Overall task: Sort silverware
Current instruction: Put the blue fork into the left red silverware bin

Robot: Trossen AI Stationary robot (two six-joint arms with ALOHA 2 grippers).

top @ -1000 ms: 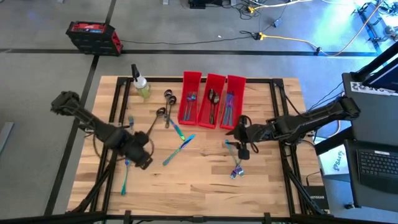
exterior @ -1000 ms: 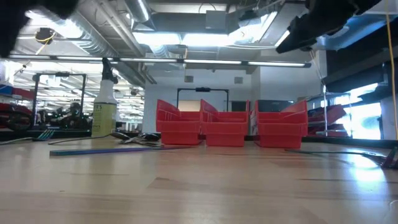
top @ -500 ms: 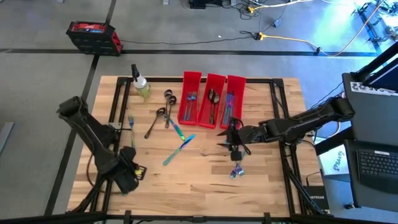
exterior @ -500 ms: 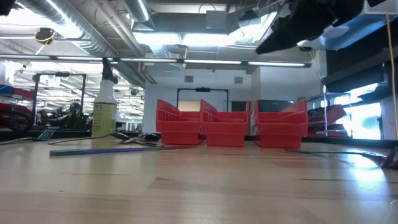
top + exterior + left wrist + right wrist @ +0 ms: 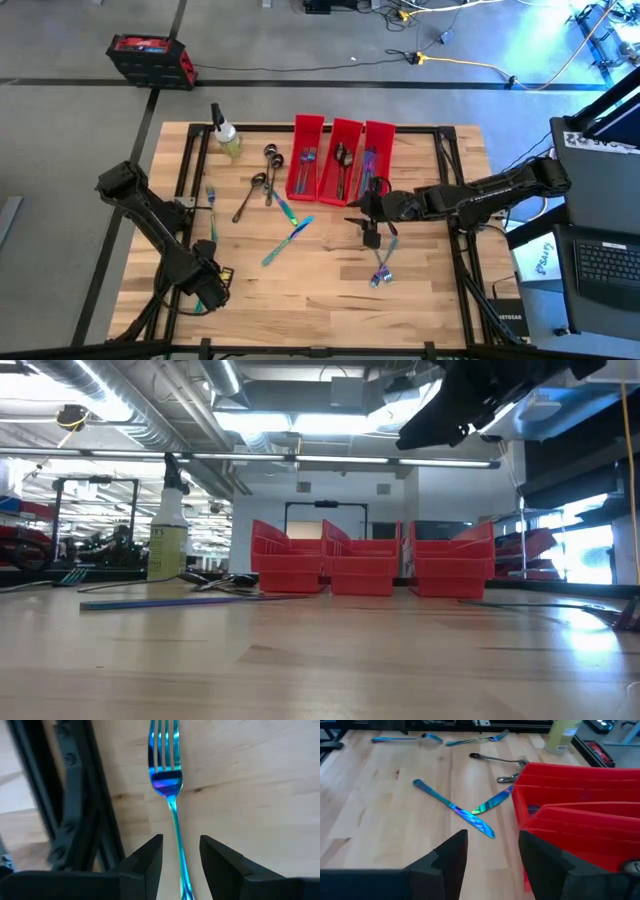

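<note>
An iridescent blue fork [image 5: 167, 780] lies flat on the wooden table near its front left. My left gripper [image 5: 205, 292] points down over it, open, and its fingers [image 5: 180, 865] stand on either side of the handle; I cannot tell if they touch it. My right gripper [image 5: 368, 228] hovers open with nothing in it, just in front of the red bins [image 5: 342, 160]. Two blue knives [image 5: 290, 228] lie mid-table and show again in the right wrist view with the tip of one close beside the other. More silverware [image 5: 380, 270] lies near the front right.
Dark spoons [image 5: 262, 175] and another fork [image 5: 211, 195] lie left of the bins, which hold sorted pieces. A spray bottle [image 5: 228, 135] stands at the far left. Black frame bars [image 5: 85, 795] run along the table beside the left gripper.
My left gripper has swung toward the table's near edge and come down over the fork, rolling about its own axis. My right gripper has drifted toward the table's left, in front of the bins. No silverware has moved.
</note>
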